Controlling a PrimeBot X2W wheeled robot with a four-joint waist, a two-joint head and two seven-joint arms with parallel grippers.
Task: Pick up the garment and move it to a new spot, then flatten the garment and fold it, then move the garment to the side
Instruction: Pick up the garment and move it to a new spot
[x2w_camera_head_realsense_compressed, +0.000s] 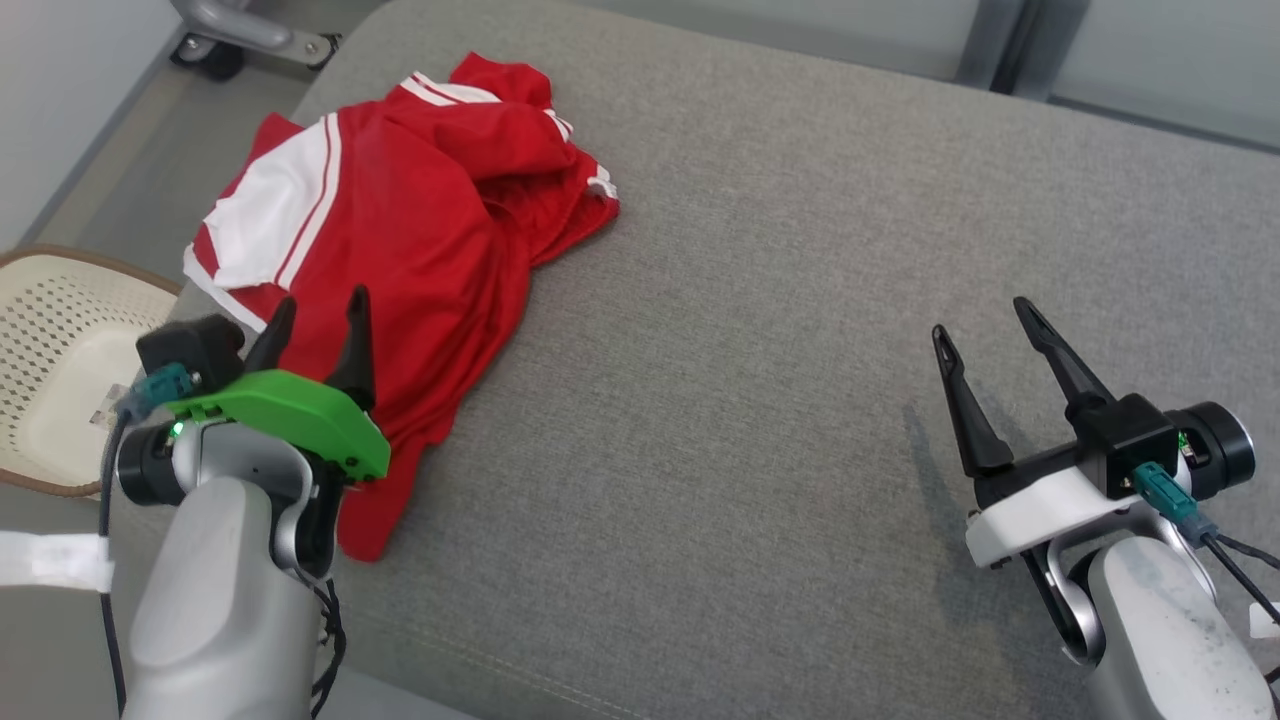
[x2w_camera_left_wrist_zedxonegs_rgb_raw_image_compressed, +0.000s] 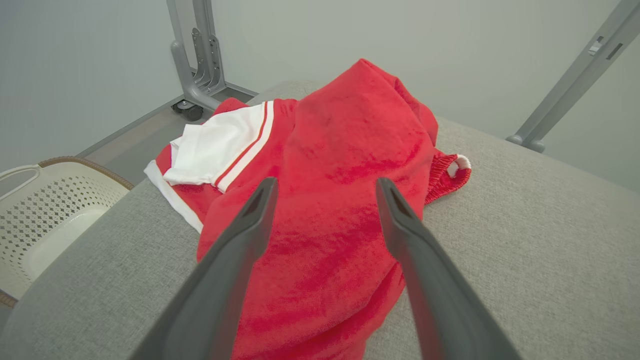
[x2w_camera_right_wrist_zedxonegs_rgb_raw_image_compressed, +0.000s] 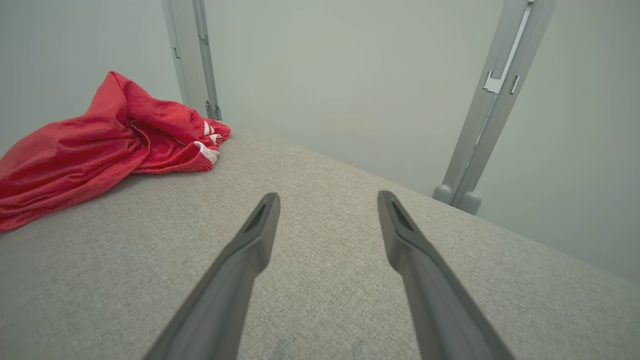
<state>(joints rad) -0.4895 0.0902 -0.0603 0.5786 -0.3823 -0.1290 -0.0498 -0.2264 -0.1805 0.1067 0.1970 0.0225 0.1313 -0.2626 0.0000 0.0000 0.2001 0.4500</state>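
Left of the left fingers (x2w_camera_head_realsense_compressed: 353, 325), down on the floor, stands a pale perforated basket (x2w_camera_head_realsense_compressed: 92, 262), clear of the work. Those fingers are spread wide and hold nothing, poised just above the near part of the red garment (x2w_camera_head_realsense_compressed: 420, 210), which lies crumpled under and ahead of them on the grey cushion (x2w_camera_head_realsense_compressed: 760, 300). The white-striped sleeve lies ahead and left of them, and a ribbed cuff ahead and right. The cloth looks light, soft and limp, so it should sag and bunch when lifted. A pinch on a raised fold or hem directly between the fingertips seems the surest hold. Right of the garment the cushion is bare, giving a free spot. Well apart, the right fingers (x2w_camera_head_realsense_compressed: 957, 385) are also spread and empty, over bare fabric. Grey frame posts (x2w_camera_right_wrist_zedxonegs_rgb_raw_image_compressed: 500, 100) stand beyond them, not in the way.
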